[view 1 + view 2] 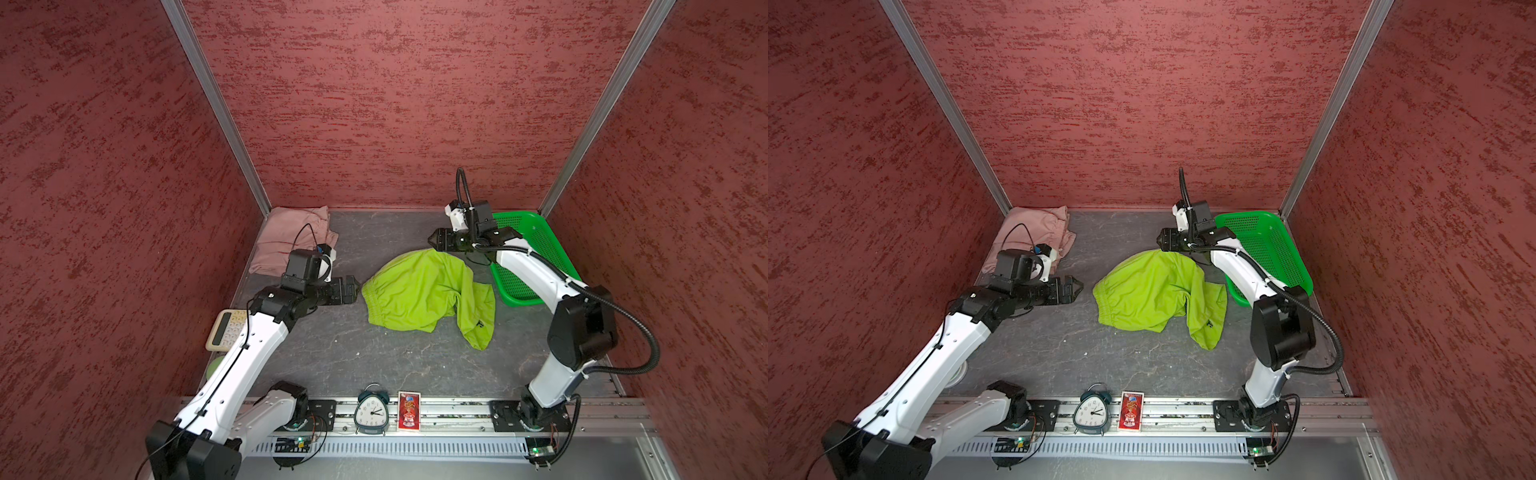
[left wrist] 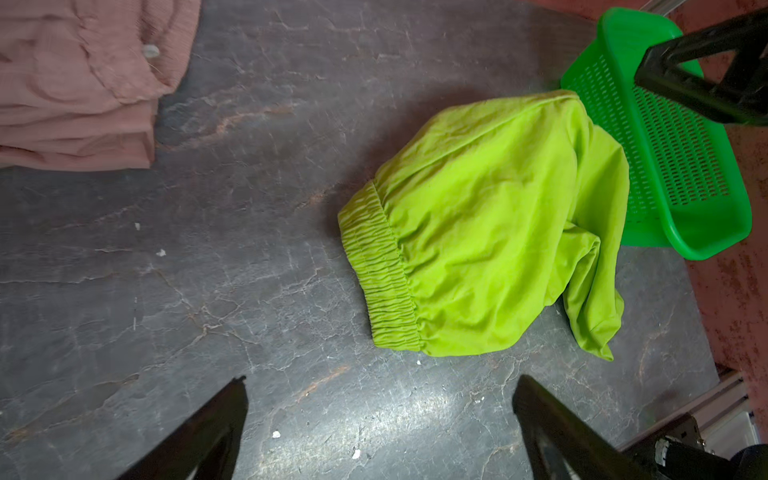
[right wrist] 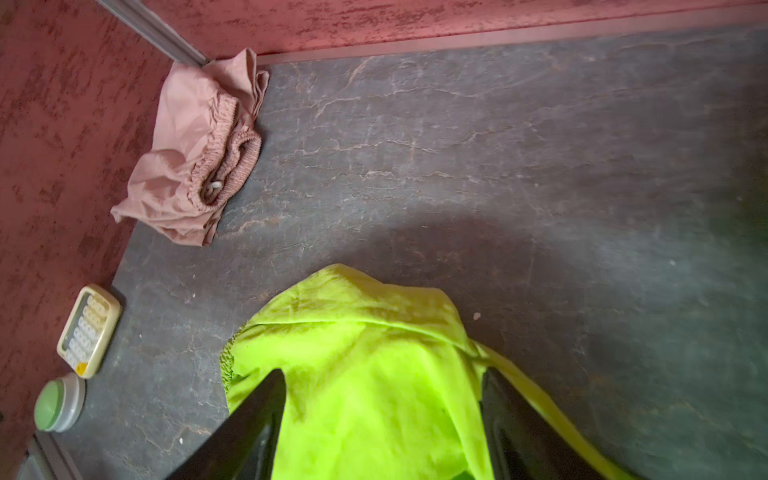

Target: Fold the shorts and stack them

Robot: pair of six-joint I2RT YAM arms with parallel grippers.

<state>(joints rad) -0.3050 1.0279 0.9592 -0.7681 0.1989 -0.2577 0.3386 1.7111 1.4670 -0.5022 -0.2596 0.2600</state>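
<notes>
The lime green shorts lie crumpled mid-table, with the waistband on their left side and one leg trailing towards the front right. My right gripper hovers over their raised back edge. It is open, jaws wide apart, with blurred green fabric seen between and below them. My left gripper is open just left of the waistband, over bare table. The pink shorts lie folded in the back left corner.
A bright green perforated basket stands at the back right, behind the right arm. A calculator and a green-lidded jar sit by the left wall. An alarm clock and a red box stand on the front rail.
</notes>
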